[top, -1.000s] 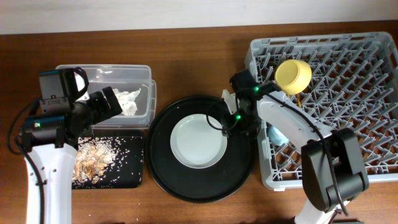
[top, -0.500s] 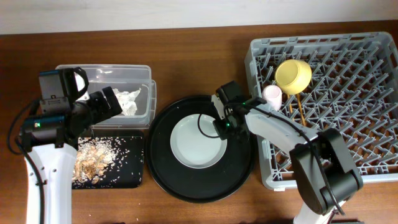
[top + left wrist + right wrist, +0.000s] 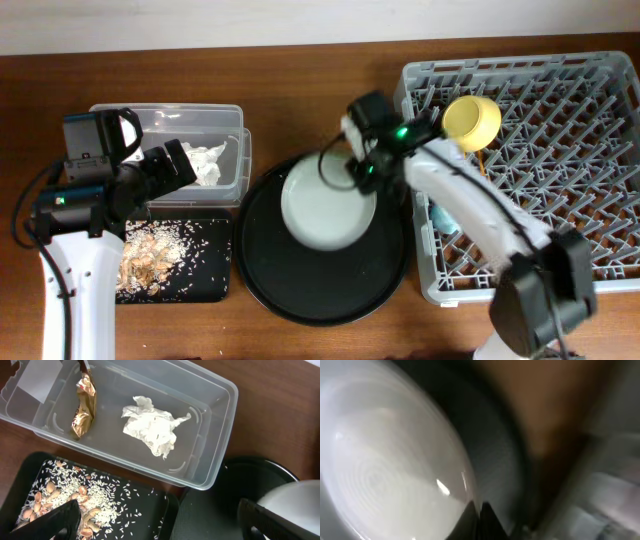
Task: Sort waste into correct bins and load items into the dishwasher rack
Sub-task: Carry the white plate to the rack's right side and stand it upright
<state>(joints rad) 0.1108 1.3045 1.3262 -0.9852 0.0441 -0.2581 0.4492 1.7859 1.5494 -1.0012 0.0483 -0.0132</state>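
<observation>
Right arm stretches in from the lower right corner and crosses the left wall of the big square grey plastic peg rack (image 3: 590,150), with the wrist angled toward the middle of the brown wooden bench (image 3: 300,90). The right claw (image 3: 360,176) is pinched tight on the right-hand rim of the pale round plate (image 3: 325,205). The wrist view is pretty blurry, but you can make out the two dark tips closed on the edge. The plate hangs over the upper part of the large round black tray (image 3: 320,295), overlapping its top rim, and looks lifted off it.

Left arm runs up the left side. The left claw (image 3: 183,165) hovers over the clear rectangular plastic box (image 3: 165,112), fingers (image 3: 60,521) spread wide, gripping nothing.

In that box: the crumpled white tissue (image 3: 152,430) and the shiny gold-brown wrapper (image 3: 84,407), apart from each other. The loose beige food scraps (image 3: 150,255) lie in the shallow black rectangular tray (image 3: 205,285) right beside the box. The yellow bowl (image 3: 472,120) sits in the rack's upper left, and the small light-blue cup (image 3: 447,218) is by the rack's left wall, partly behind the arm.
</observation>
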